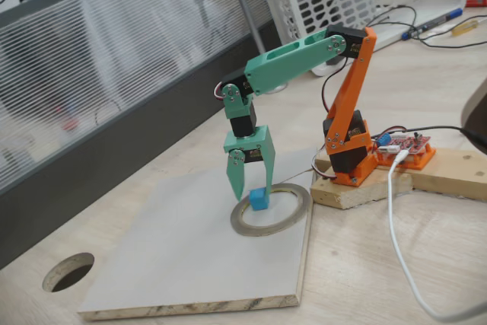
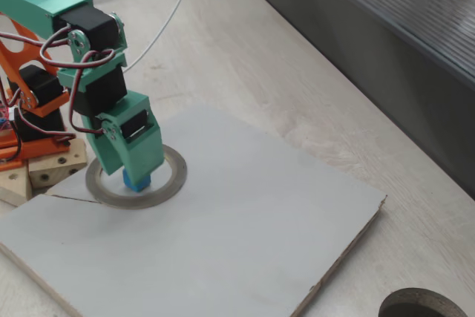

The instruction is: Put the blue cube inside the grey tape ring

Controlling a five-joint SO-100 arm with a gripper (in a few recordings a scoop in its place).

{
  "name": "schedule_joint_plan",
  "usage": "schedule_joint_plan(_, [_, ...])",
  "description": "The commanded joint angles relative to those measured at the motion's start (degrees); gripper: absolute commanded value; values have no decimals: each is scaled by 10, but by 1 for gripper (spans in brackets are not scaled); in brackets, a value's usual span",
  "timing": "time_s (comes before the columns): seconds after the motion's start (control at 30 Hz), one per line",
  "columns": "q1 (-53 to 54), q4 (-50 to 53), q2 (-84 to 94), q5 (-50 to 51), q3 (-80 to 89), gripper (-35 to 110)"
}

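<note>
Fixed views both show the blue cube (image 1: 259,200) inside the grey tape ring (image 1: 293,215), near its rim on the arm's far side, w/ the green jaws straddling it — one tip clearly a bit off the cube's side, so jaws look partly open, not clamping. Cube prob rests on the pale board (image 2: 245,220) lying on the counter, though contact underneath is hidden. Cube looks light, rigid, matte, so non-slippery; grip flat opposite faces mid-height, light squeeze is enough imo.
</note>
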Motion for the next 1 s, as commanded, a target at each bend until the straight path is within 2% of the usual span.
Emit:
schedule_joint_plan(0.0, [6, 2, 12, 4, -3, 54])
schedule_joint_plan(0.1, [4, 2, 10, 4, -3, 57])
schedule_joint_plan(0.67, [9, 1, 15, -1, -21, 57])
schedule_joint_plan(0.97, [11, 2, 6, 0, -213, 57])
